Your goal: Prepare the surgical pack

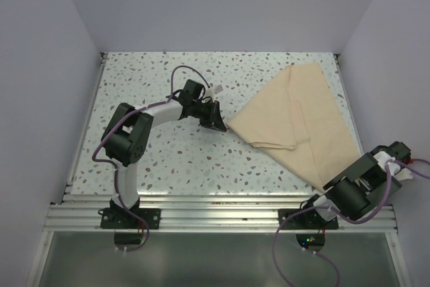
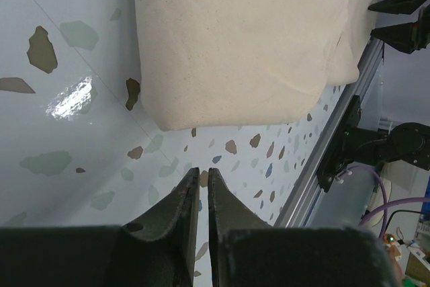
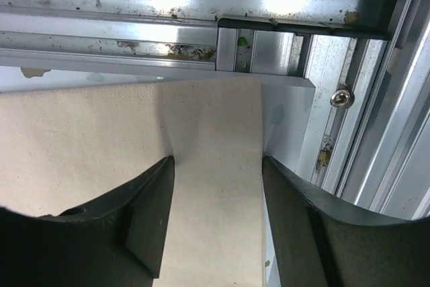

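Observation:
The tan cloth sheet (image 1: 302, 119) lies folded on the right half of the speckled table. My left gripper (image 1: 216, 120) is shut and empty, just off the cloth's left corner. In the left wrist view the shut fingertips (image 2: 203, 170) stand a little short of the cloth's rounded corner (image 2: 242, 38), not touching it. My right gripper (image 1: 388, 163) is open over the cloth's near right corner. In the right wrist view a strip of cloth (image 3: 101, 139) runs between its spread jaws (image 3: 218, 162). The tray, scissors, forceps, gauze and packet are out of view.
An aluminium rail (image 1: 215, 210) runs along the table's near edge and shows close behind the cloth in the right wrist view (image 3: 134, 31). Plain walls enclose the table at left, back and right. The right arm's base (image 2: 403, 146) shows in the left wrist view.

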Controlling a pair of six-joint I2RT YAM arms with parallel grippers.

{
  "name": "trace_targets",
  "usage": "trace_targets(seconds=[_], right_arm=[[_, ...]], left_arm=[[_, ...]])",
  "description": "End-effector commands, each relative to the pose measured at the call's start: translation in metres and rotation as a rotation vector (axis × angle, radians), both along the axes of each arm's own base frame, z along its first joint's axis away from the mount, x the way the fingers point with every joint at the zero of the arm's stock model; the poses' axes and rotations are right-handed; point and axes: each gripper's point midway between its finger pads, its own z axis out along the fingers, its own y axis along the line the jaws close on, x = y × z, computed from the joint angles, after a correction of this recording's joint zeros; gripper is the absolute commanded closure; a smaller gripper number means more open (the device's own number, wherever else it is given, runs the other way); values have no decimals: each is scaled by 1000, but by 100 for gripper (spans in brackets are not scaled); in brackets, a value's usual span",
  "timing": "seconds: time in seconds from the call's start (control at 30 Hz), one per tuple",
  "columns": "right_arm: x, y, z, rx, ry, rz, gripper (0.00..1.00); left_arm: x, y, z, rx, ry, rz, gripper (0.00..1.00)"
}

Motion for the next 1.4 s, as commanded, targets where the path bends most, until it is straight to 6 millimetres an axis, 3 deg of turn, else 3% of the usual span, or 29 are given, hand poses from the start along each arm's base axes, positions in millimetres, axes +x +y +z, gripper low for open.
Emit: trace_targets(seconds=[0.0,0.2,0.33,0.43,0.47,0.5,0.6,0.73,0.93,1.07,1.17,1.2,1.23,1.37], right_arm=[[4,-33,1,-73,-28,-85,42],[8,-34,-6,-66,-40,-75,54],[13,-31,-5,-51,-55,-38,74],[23,-23,6,-57,-98,16,84],[22,-14,12,-43,-72,30,87],[36,-6,17,-59,-44,98,90],[76,0,66,-152,-124,205,95],[99,17,98,-119,-190,232,100],[118,65,123,-83,-239,368,100],[137,101,133,-49,-304,459,100],[159,141,139,-12,-337,559,100],[172,166,147,-7,-364,638,100],[179,178,151,-3,-379,669,100],[209,236,173,-1,-405,861,100]], left_arm=[[10,-7,35,-90,-103,-13,87],[13,-9,39,-104,-113,-12,87],[14,-10,40,-111,-104,-10,87],[12,-9,41,-103,-101,-8,87],[13,-8,41,-97,-99,-5,87],[12,-7,40,-87,-91,-2,87],[13,-4,40,-62,-68,18,91],[21,-3,38,-42,-51,44,92],[26,-11,39,-72,-18,50,95],[24,-22,52,-111,-30,35,95],[17,-43,65,-126,-55,-7,94],[8,-56,65,-126,-57,-37,94],[8,-64,72,-135,-74,-50,94],[10,-83,68,-122,-100,-58,94]])
